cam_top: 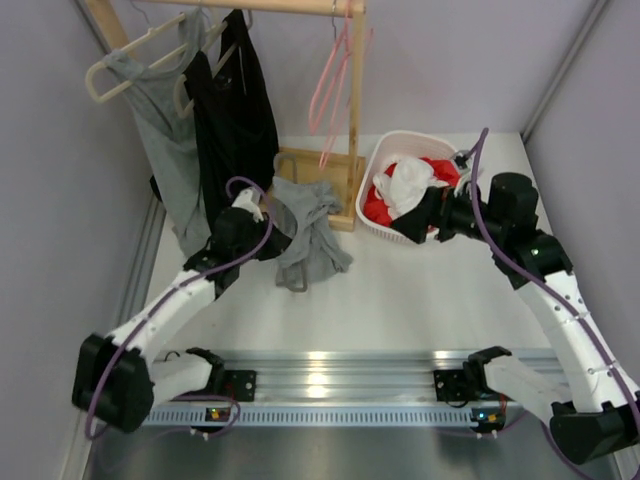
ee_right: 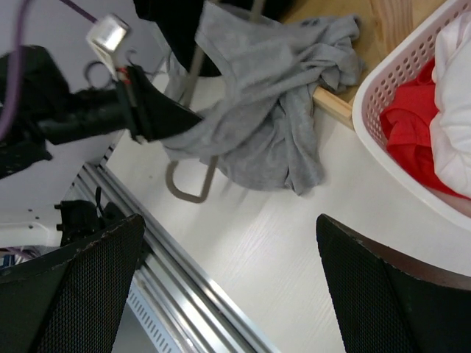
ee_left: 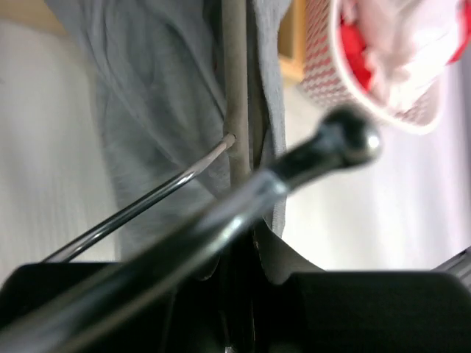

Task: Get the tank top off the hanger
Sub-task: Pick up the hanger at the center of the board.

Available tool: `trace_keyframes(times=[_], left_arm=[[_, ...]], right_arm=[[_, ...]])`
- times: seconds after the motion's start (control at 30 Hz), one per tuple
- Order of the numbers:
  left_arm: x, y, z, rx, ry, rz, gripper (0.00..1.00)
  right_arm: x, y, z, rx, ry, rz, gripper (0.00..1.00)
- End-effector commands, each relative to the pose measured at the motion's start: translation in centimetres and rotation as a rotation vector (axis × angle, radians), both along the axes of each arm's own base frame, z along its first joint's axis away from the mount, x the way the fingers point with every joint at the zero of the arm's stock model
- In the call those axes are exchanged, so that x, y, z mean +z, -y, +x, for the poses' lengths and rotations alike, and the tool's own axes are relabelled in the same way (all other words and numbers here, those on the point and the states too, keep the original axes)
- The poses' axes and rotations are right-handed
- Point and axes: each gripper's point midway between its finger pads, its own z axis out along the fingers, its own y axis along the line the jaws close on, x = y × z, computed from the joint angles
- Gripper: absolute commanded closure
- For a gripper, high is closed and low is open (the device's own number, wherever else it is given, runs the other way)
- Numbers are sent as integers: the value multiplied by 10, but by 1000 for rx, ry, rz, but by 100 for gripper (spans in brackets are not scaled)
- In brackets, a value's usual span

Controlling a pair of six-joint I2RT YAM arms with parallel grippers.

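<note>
The grey tank top [cam_top: 315, 235] is partly lifted off the table, draped over a taupe hanger [ee_right: 190, 187] whose looped end sticks out toward the rail. My left gripper [cam_top: 278, 236] is at the garment's left edge. In the left wrist view the hanger's bar [ee_left: 235, 110] and a fold of the tank top [ee_left: 147, 110] run straight into the jaws, which are shut on them. A dark blurred rod [ee_left: 324, 151] crosses close to that camera. My right gripper [ee_right: 229, 220] hovers open over the table beside the basket, holding nothing.
A white basket [cam_top: 385, 150] of red and white clothes stands at the back right. The wooden rack [cam_top: 320, 165] behind carries a grey garment [cam_top: 165, 140], a black one [cam_top: 235, 110] and pink hangers [cam_top: 335, 80]. An aluminium rail [cam_top: 330, 365] runs along the near edge.
</note>
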Motion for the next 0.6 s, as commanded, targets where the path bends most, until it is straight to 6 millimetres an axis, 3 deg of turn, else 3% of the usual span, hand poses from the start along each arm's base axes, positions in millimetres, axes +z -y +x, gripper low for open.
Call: trace_keyframes(times=[0.0,0.1,0.2,0.23,0.3,0.33,0.4,0.43,0.5,0.57], left_arm=[[50,-24,-11,85,89,19,100],[83,-31,-25,71,155,27,100],[102,-33,-45,26,175,20,100],[103,-35,-52,17,167,26,100],[120,-35,-65,-8,213,-3,100],[123,-36,-71,-18,214,-7,100],[139,-41,-83,-20,255,-18,100],[143,-45,-88,-17,264,-14,100],[156,-51,-103,-24,287,-8,100],[168,-55,-118,-38,315,-15,100]], right_arm=[[15,-9,-10,60,93,43,2],[13,-28,-30,163,142,66,2],[5,-50,-48,237,190,75,2],[-8,-55,-51,250,179,69,2],[-4,-72,-60,298,223,106,2],[-15,-79,-62,317,210,111,2],[-3,-95,-70,367,273,179,2],[-12,-102,-70,382,263,184,2],[-4,-116,-74,407,306,229,2],[-12,-130,-74,427,305,231,2]])
